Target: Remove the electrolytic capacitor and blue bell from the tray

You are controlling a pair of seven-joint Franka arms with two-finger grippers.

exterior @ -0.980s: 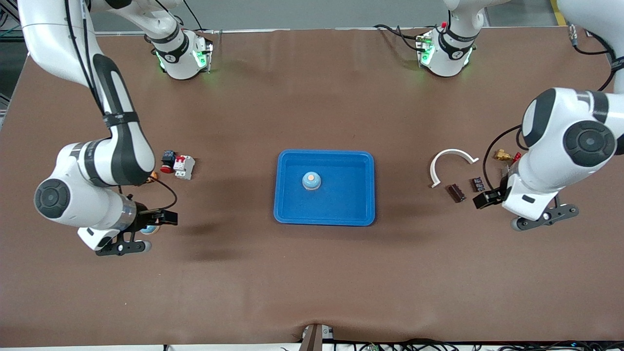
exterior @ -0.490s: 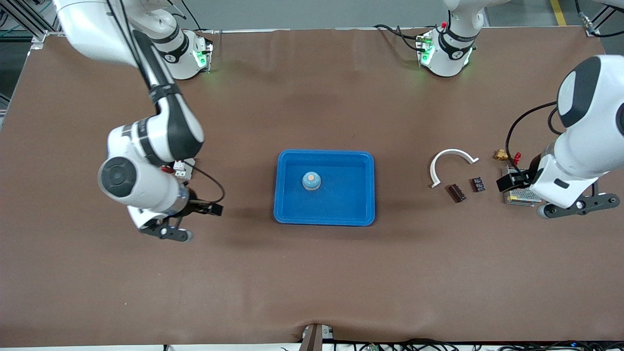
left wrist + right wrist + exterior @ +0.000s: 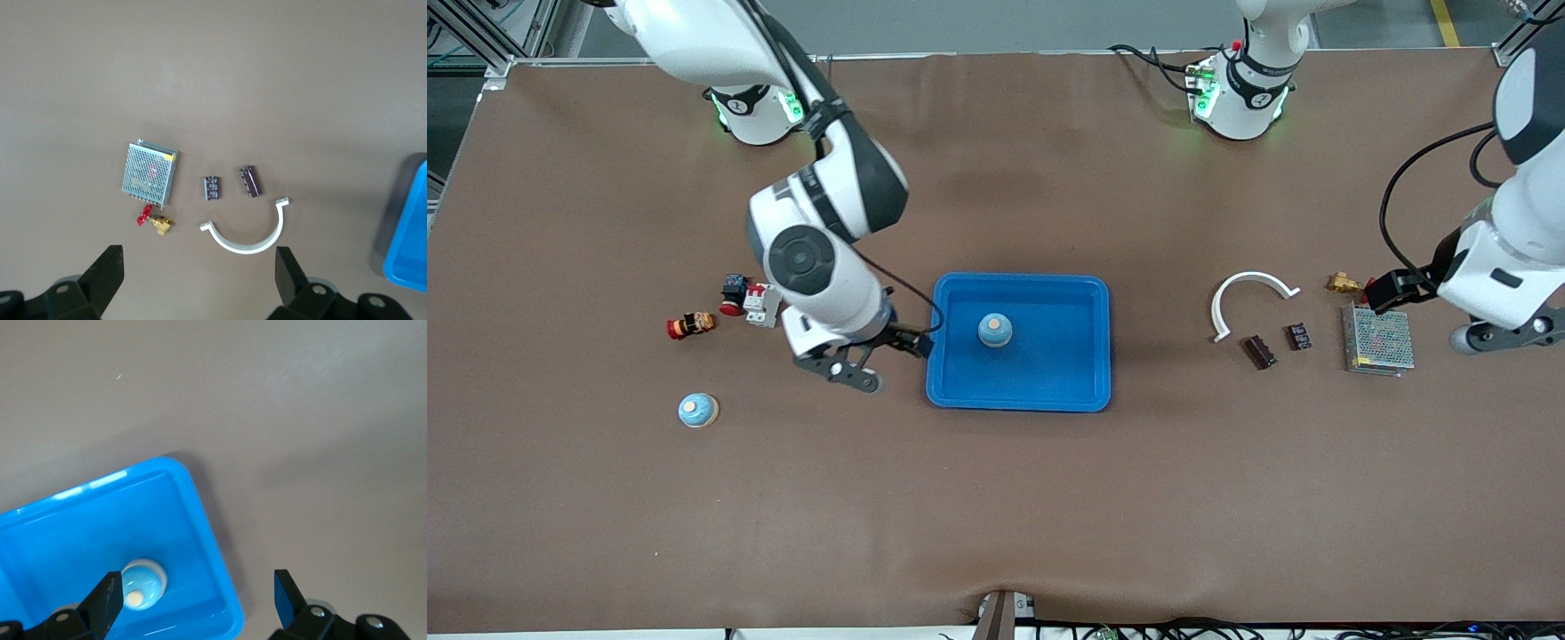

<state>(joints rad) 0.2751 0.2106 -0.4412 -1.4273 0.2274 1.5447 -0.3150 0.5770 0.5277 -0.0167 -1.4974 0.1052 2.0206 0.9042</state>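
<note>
The blue bell [image 3: 994, 330] stands upright inside the tray [image 3: 1089, 391], in the half toward the right arm's end and slightly toward the robots' bases, apart from every wall. In the right wrist view the blue bell [image 3: 142, 585] shows its pale round button on top. No capacitor is visible in the tray; a dark cylindrical part [image 3: 1259, 350] lying on the tabletop [image 3: 996, 498] near the white curved clip [image 3: 1249, 298] may be it, but this cannot be confirmed.

The right gripper [image 3: 889, 351] hangs over the tray rim at the right arm's end, fingers [image 3: 105, 603] spread wide and empty. The left gripper [image 3: 1449, 311] hangs over the tabletop beside the grey mesh box [image 3: 1378, 340], fingers [image 3: 107, 277] spread and empty; this arm appears to wait.

A second blue bell [image 3: 697, 410] rests on the tabletop toward the right arm's end, nearer the front camera than the red-and-white switch block [image 3: 756, 302].

Probable hazards:
- The domed bell body offers sloped sides; a grasp placed high may squeeze it out of the fingers.
- A descent too close to the rim may strike the wall and shift the tray.
- Pressing the button during descent may tilt the bell.
</note>
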